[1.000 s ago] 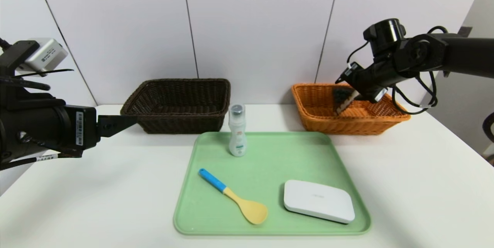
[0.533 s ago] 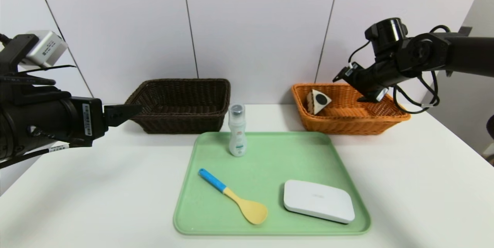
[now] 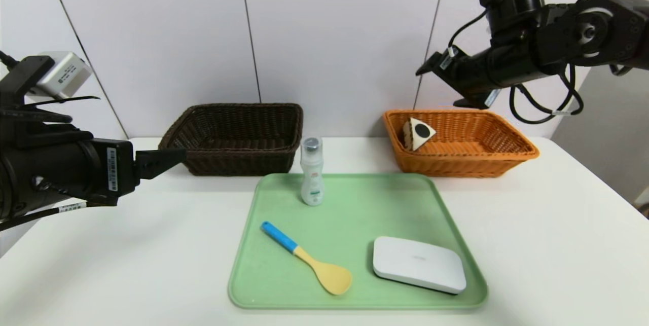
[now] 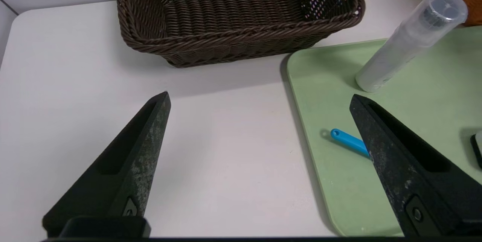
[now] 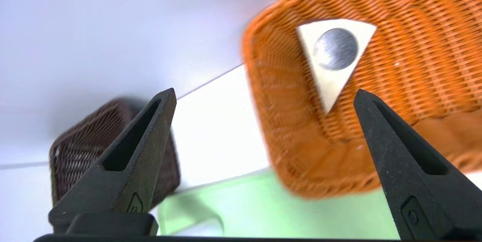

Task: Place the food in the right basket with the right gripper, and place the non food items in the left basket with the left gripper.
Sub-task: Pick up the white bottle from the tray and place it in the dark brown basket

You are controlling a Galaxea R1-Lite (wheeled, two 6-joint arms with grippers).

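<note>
The cake slice (image 3: 418, 133) (image 5: 335, 52) leans on its side against the left inner wall of the orange basket (image 3: 456, 166) (image 5: 414, 46), pale underside with a dark dot facing out. My right gripper (image 3: 436, 87) (image 5: 263, 91) hangs open and empty well above that basket. On the green tray (image 3: 385, 199) are a clear-white bottle (image 3: 311, 171) (image 4: 410, 42) standing upright, a yellow spoon with a blue handle (image 3: 309, 260) (image 4: 348, 141) and a flat white box (image 3: 418, 264). The dark brown basket (image 3: 236, 158) (image 4: 233, 46) is empty. My left gripper (image 3: 175, 156) (image 4: 259, 95) is open over the table, left of the tray.
The white table (image 3: 127, 245) runs to front and side edges, with bare surface left and right of the tray. A panelled white wall (image 3: 329, 37) stands right behind both baskets.
My right gripper has opened and let go of the cake slice, which now rests in the orange basket. The gripper has then risen and drawn back. The left arm has barely shifted.
</note>
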